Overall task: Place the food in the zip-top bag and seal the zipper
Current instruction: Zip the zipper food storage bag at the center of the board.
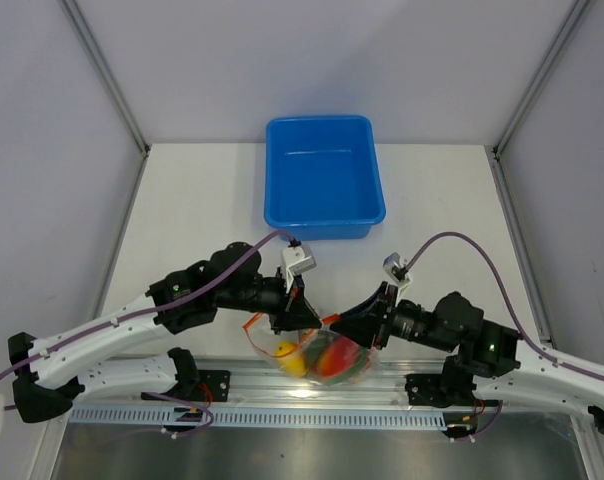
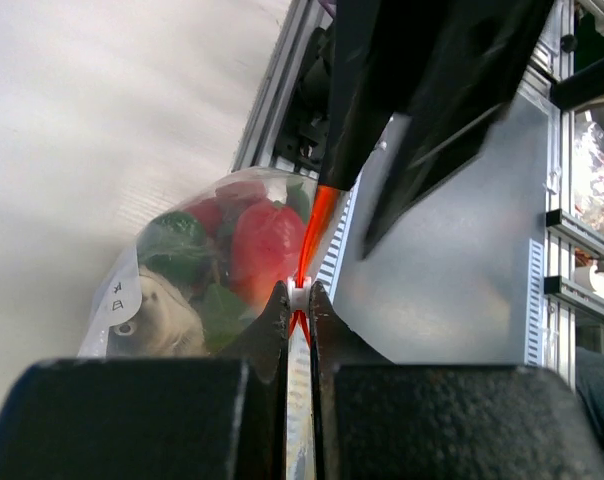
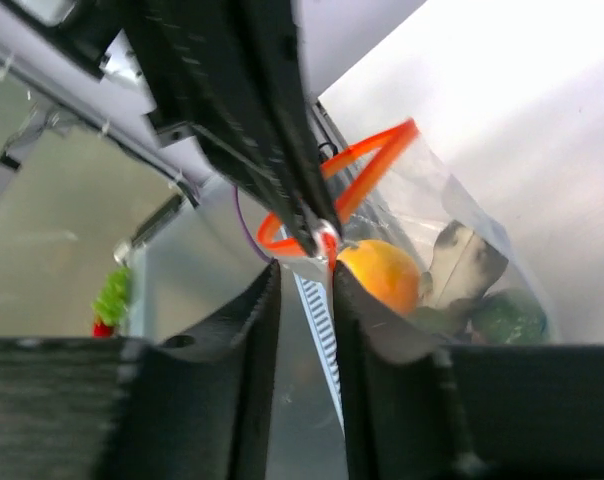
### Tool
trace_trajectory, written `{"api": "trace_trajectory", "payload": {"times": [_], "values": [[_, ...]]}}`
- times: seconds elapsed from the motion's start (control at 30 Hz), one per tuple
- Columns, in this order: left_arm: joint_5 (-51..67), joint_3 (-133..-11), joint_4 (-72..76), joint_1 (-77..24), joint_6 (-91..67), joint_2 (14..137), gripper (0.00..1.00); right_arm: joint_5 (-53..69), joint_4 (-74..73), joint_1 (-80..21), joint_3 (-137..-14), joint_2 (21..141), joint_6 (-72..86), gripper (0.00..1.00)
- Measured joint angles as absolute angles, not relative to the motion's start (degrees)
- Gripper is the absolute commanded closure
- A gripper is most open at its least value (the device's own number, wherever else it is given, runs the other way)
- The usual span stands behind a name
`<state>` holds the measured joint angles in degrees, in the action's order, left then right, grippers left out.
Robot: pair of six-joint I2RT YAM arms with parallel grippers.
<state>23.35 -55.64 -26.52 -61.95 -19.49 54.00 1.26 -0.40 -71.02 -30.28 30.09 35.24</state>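
The zip-top bag (image 1: 317,355), food (image 1: 327,360) inside, is at the near edge of the table (image 1: 202,200), between your arms. Your left gripper (image 2: 299,300) is clamped on the zipper (image 2: 317,220); your right gripper (image 3: 304,275) is slightly open beside it. You are sealing: next, close it and press along.

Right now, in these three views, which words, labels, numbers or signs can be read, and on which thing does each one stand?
White label on the zip-top bag, left wrist view: two small dark marks, turned sideways, too blurred to read.
Blue tub: no text to be seen.
Everything else in the three views: no readable word, number or sign.
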Motion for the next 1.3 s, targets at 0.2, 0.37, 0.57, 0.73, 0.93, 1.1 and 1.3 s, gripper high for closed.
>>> {"api": "trace_trajectory", "payload": {"times": [0.2,0.37,0.57,0.73,0.93,1.1,1.3], "values": [[24.69,-55.75,-27.66,-61.95,-19.46,54.02,0.99,2.52,-7.46,-70.98,-38.17,30.17,28.42,0.65],[25.26,-55.75,-27.66,-61.95,-19.49,54.02,0.99,3.2,-10.87,-70.85,-41.52,31.94,24.56,0.64],[26.0,-55.75,-27.7,-61.95,-19.49,54.02,0.99,3.79,-13.5,-70.76,-42.41,36.73,22.26,0.51],[26.22,-55.86,-27.86,-61.95,-19.49,54.02,0.99,4.03,-14.28,-70.67,-42.39,37.23,21.39,0.49],[26.83,-55.86,-27.83,-61.95,-19.51,54.0,1.0,4.29,-14.33,-70.63,-42.33,36.29,20.86,0.45],[27.24,-55.86,-27.83,-61.95,-19.51,54.0,0.99,3.79,-15.11,-70.08,-42.28,34.61,20.67,0.4],[27.4,-55.86,-27.83,-61.95,-19.51,53.98,0.99,5.98,-15.09,-68.99,-42.24,34.89,20.71,0.41]]}}
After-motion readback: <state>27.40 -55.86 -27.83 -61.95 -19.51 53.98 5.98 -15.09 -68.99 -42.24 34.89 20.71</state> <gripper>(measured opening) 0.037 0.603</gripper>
